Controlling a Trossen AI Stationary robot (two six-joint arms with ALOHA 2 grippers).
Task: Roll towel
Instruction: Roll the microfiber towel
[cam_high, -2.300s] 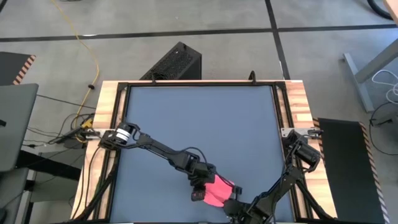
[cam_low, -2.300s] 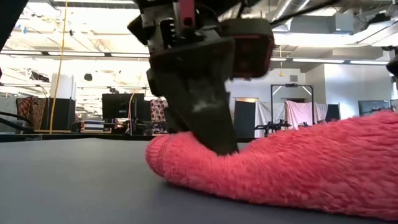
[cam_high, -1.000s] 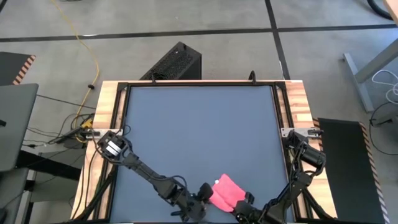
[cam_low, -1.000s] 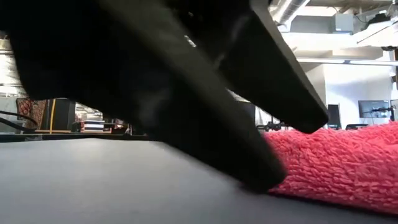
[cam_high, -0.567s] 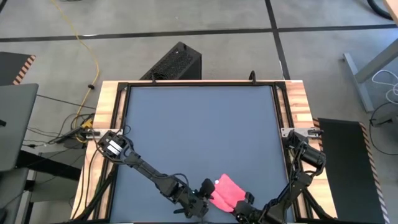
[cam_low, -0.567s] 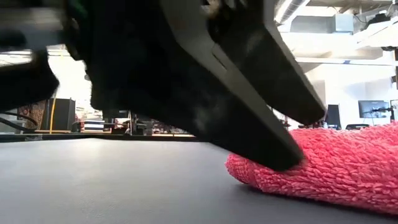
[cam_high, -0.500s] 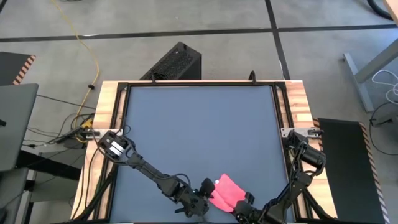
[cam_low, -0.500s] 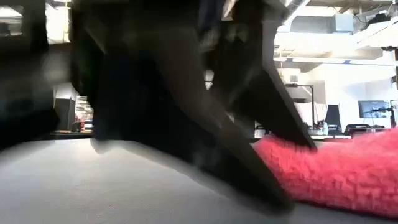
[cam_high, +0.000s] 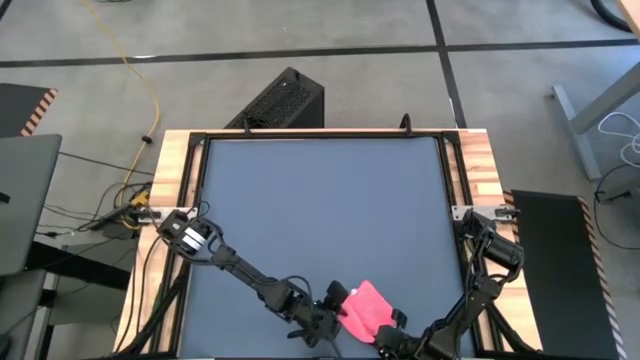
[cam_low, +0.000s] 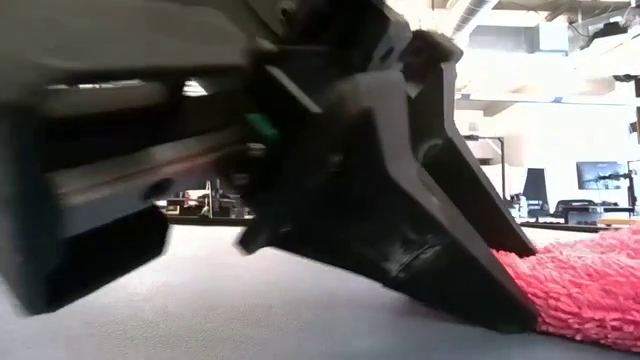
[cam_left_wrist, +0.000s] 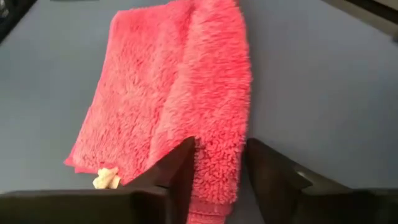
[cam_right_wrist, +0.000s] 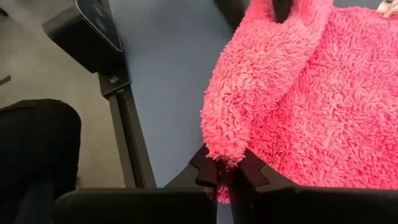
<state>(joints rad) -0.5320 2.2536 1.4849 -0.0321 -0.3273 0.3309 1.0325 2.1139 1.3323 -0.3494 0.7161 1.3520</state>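
Observation:
The pink towel (cam_high: 368, 305) lies near the table's near edge, partly rolled: a thick roll (cam_left_wrist: 217, 93) runs along one side of the flat part (cam_left_wrist: 143, 93), which rests on the grey tabletop. My left gripper (cam_high: 338, 303) is at the towel's left end, its fingers on either side of the roll's end (cam_left_wrist: 219, 180). My right gripper (cam_high: 386, 326) is at the towel's right end and is shut on the roll there (cam_right_wrist: 224, 177). In the low view the left gripper's dark finger (cam_low: 480, 290) fills the foreground and hides most of the towel (cam_low: 590, 290). My left gripper has the left end of the roll (cam_left_wrist: 217, 168) between its two fingers (cam_left_wrist: 183, 168), which lie against its two sides. The fingers slant down from the table's left and point along the roll. The roll's end rests on the tabletop. My right gripper pinches the roll's right end (cam_right_wrist: 225, 157) between its two shut fingers (cam_right_wrist: 205, 168). They slant down from the near right. The roll rises from the pinch and lies against the flat part of the towel (cam_right_wrist: 311, 106).
The table's black frame rail (cam_right_wrist: 127, 137) and its near edge lie close to both grippers. Open grey tabletop (cam_high: 320, 200) stretches toward the far edge. A black box (cam_high: 285, 100) stands on the floor beyond the far edge.
My left gripper has gone toward the table's right, up to the towel's left end. The towel and my right gripper have stayed where they were.

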